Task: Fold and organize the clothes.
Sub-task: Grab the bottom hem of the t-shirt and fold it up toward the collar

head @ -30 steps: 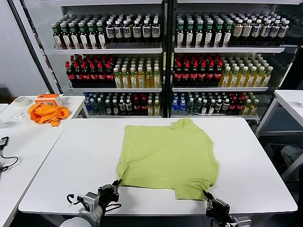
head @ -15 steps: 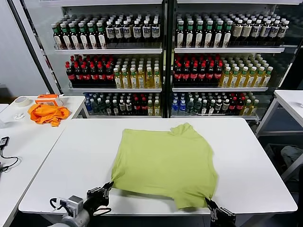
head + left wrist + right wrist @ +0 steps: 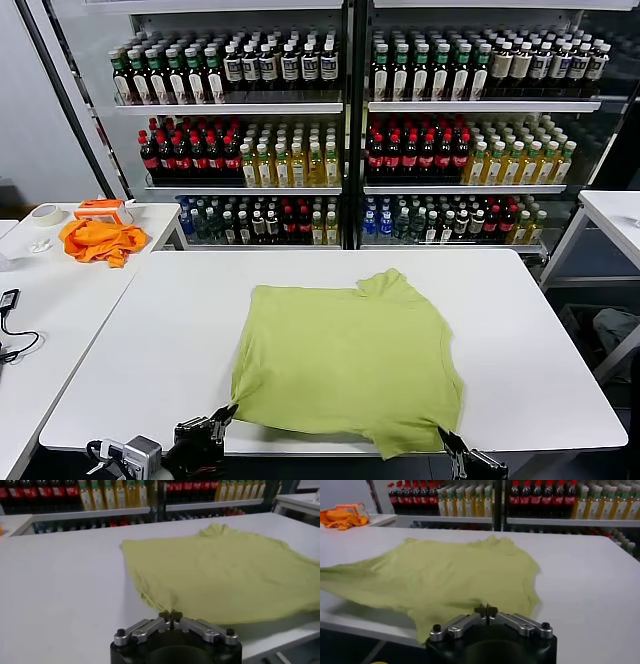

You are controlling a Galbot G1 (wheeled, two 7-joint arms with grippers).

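The lime-green T-shirt (image 3: 345, 360) lies spread on the white table (image 3: 170, 330), plain side up, its near hem at the table's front edge. My left gripper (image 3: 224, 412) is at the shirt's near left corner, shut on the hem; in the left wrist view (image 3: 170, 614) the cloth (image 3: 225, 570) rises into the closed fingertips. My right gripper (image 3: 446, 440) is at the near right corner, above the front edge, shut on the hem; in the right wrist view (image 3: 485, 610) the shirt (image 3: 445, 575) stretches away from it.
A bright orange garment (image 3: 98, 239) and a tape roll (image 3: 45, 213) lie on a side table at the left. Shelves of bottles (image 3: 340, 130) stand behind the table. Another white table (image 3: 615, 215) is at the right.
Both grippers have pulled back toward me and up, dragging the shirt nearer the front edge. The near hem now reaches the table's edge.
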